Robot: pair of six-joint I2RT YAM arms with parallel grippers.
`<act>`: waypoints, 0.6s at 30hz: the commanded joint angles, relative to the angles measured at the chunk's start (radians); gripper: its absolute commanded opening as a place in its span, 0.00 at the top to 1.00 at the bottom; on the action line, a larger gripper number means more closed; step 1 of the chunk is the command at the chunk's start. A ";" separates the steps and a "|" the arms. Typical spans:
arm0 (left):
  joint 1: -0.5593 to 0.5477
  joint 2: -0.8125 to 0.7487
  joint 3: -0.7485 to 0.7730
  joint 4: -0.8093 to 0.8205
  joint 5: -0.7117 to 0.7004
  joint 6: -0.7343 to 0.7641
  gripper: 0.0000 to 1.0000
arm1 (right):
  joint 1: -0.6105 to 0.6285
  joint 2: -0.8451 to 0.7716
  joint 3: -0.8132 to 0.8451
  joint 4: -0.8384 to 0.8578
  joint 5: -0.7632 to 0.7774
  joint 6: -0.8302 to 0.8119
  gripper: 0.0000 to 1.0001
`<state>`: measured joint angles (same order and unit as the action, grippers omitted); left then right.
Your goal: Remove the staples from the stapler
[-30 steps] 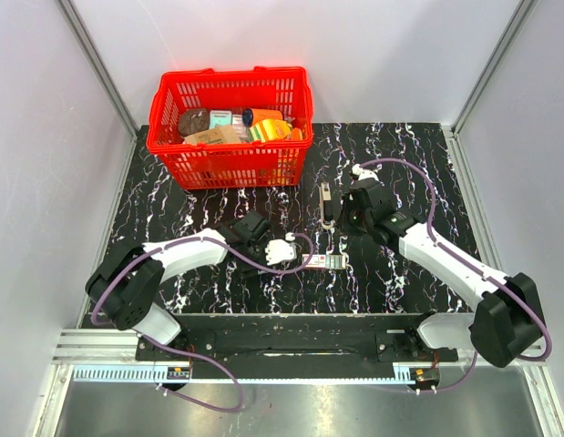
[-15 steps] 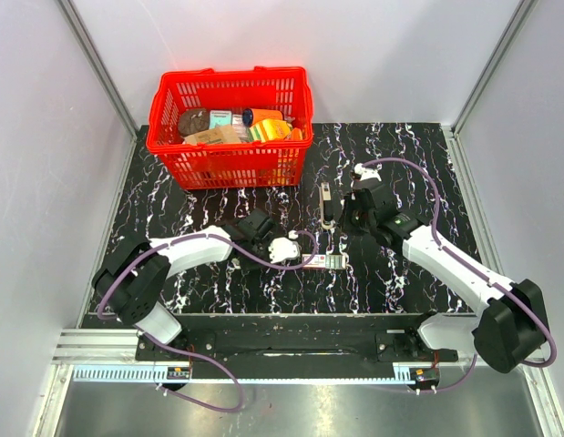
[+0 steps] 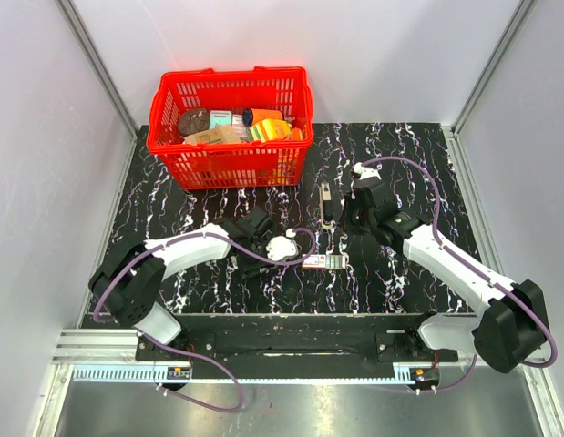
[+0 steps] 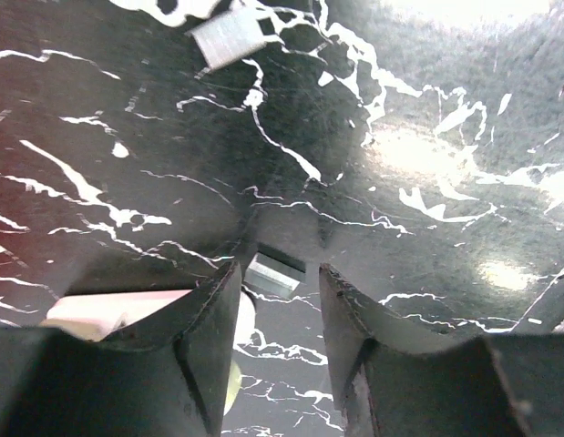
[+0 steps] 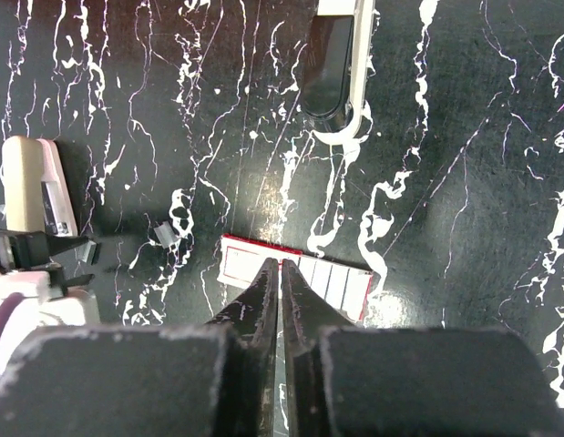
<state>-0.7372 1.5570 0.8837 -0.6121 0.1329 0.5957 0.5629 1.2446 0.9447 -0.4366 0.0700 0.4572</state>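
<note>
**Stapler (image 3: 326, 205) lies free beyond the red-and-white box (image 3: 325, 261)**

The slim stapler rests flat on the black marbled table (image 3: 400, 282), just past the far side of the box, and neither arm touches it. The right gripper (image 5: 280, 273) hangs over the box with its fingers pressed together, pinching nothing. Left of the box, the left gripper (image 4: 278, 269) has its fingers spread, and a short strip of staples (image 4: 271, 276) lies on the table between them.

Items on the bench (image 3: 427, 164): two staplers: slim stapler, beige-and-pink stapler; one red-and-white box (image 3: 325, 261); one red basket (image 3: 229, 164), contents not countable; two staple strips: far strip (image 4: 227, 36), near strip (image 4: 274, 273).
</note>
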 commanded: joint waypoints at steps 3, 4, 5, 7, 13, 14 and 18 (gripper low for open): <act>0.001 -0.075 0.055 0.017 -0.033 -0.069 0.51 | 0.003 -0.024 0.049 -0.008 0.024 -0.031 0.92; 0.002 -0.081 0.052 0.017 -0.030 -0.068 0.51 | 0.003 -0.024 0.049 -0.010 0.024 -0.031 0.91; 0.004 -0.081 0.051 0.017 -0.033 -0.066 0.50 | 0.002 -0.022 0.049 -0.010 0.025 -0.032 0.91; 0.013 -0.086 0.046 0.017 -0.035 -0.063 0.50 | 0.003 -0.022 0.051 -0.013 0.025 -0.035 0.92; 0.032 -0.094 -0.009 0.043 -0.075 0.013 0.50 | 0.002 -0.036 0.042 -0.008 0.014 -0.038 0.91; 0.033 -0.088 -0.018 0.044 -0.087 0.022 0.50 | 0.002 -0.034 0.042 -0.005 0.013 -0.038 0.90; 0.035 -0.072 -0.041 0.049 -0.104 0.059 0.50 | 0.005 -0.036 0.034 -0.007 0.008 -0.034 0.90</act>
<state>-0.7052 1.4914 0.8642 -0.5861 0.0746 0.6018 0.5629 1.2430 0.9497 -0.4587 0.0692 0.4374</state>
